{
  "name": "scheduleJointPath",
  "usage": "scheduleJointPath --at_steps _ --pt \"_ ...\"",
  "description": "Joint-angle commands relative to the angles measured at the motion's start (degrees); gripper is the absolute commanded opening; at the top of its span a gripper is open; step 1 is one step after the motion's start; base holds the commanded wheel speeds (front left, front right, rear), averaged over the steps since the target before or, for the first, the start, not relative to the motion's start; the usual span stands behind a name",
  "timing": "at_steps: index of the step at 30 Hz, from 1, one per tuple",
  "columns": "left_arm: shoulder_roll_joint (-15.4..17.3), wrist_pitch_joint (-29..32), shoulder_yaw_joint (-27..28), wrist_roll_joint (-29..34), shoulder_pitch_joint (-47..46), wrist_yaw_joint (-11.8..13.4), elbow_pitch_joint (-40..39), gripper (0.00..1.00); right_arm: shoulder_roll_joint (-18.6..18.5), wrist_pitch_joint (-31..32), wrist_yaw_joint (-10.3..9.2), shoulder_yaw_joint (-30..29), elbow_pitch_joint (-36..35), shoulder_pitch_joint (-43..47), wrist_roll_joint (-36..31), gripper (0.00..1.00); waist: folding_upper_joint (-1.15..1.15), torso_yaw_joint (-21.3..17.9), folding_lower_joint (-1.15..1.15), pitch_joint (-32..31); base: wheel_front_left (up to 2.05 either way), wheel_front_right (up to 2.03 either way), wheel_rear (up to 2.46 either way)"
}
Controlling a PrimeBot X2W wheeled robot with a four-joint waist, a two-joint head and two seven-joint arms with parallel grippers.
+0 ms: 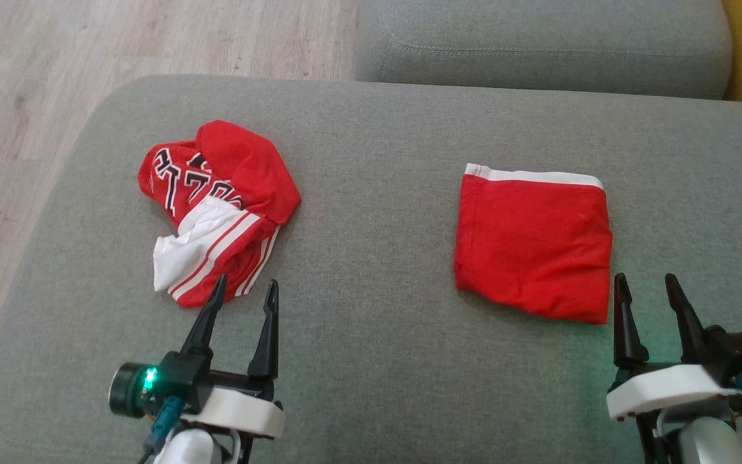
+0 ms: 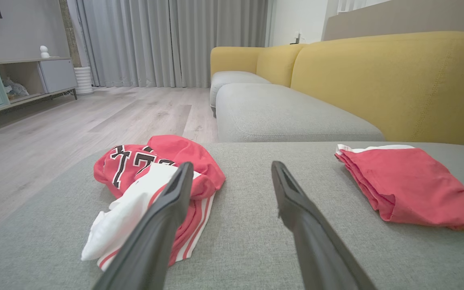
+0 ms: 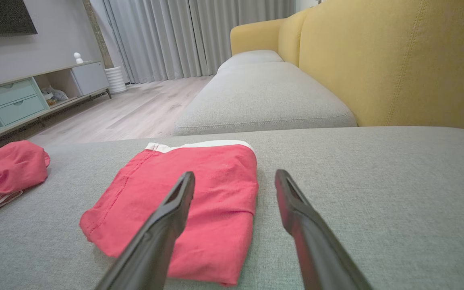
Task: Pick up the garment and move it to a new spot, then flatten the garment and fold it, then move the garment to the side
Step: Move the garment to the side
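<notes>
A crumpled red garment (image 1: 216,206) with white stripes and black lettering lies in a heap on the left of the grey cushion (image 1: 371,193). It also shows in the left wrist view (image 2: 155,185) and at the left edge of the right wrist view (image 3: 10,169). My left gripper (image 1: 245,293) is open just in front of its striped hem, holding nothing. A second red garment (image 1: 535,241), folded into a neat square with a white band at its far edge, lies on the right (image 3: 191,201). My right gripper (image 1: 648,290) stands open beside its near right corner, empty.
The cushion's rounded left edge drops to a pale wood floor (image 1: 23,96). Another grey seat cushion (image 1: 538,45) lies beyond, backed by a yellow sofa back (image 2: 389,80). A low cabinet (image 3: 22,100) and grey curtains (image 2: 167,40) stand across the room.
</notes>
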Motion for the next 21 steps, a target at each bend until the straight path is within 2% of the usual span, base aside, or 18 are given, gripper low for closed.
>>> scheduleJointPath --at_steps 1,9,14,15,21 --pt "0.4 -0.3 1.9 0.4 -1.7 0.2 -1.5 1.0 -0.3 0.0 0.39 1.4 -2.0 -2.3 0.2 1.0 0.0 0.2 0.0 0.3 0.0 0.0 0.0" --pt "0.4 -0.3 1.8 0.8 -4.0 -0.5 -2.4 1.0 -0.3 5.4 0.39 -0.8 1.6 -9.3 -0.6 1.0 0.0 2.0 0.0 4.2 0.0 0.0 0.0" --pt "0.4 -0.3 1.6 0.5 -5.2 -1.0 -2.3 1.0 -0.3 10.6 0.39 -5.0 9.5 -16.3 -0.5 1.0 0.0 3.7 0.0 6.6 0.0 0.0 0.0" --pt "0.4 -0.3 1.6 0.5 -5.2 -1.0 -2.3 1.0 -0.3 10.6 0.39 -5.0 9.5 -16.3 -0.5 1.0 0.0 3.7 0.0 6.6 0.0 0.0 0.0" --pt "0.4 -0.3 1.3 0.0 -6.1 -1.2 -2.0 1.0 -0.3 14.3 0.39 -9.4 20.5 -22.7 -2.2 1.0 0.0 5.2 0.0 8.0 0.0 0.0 0.0"
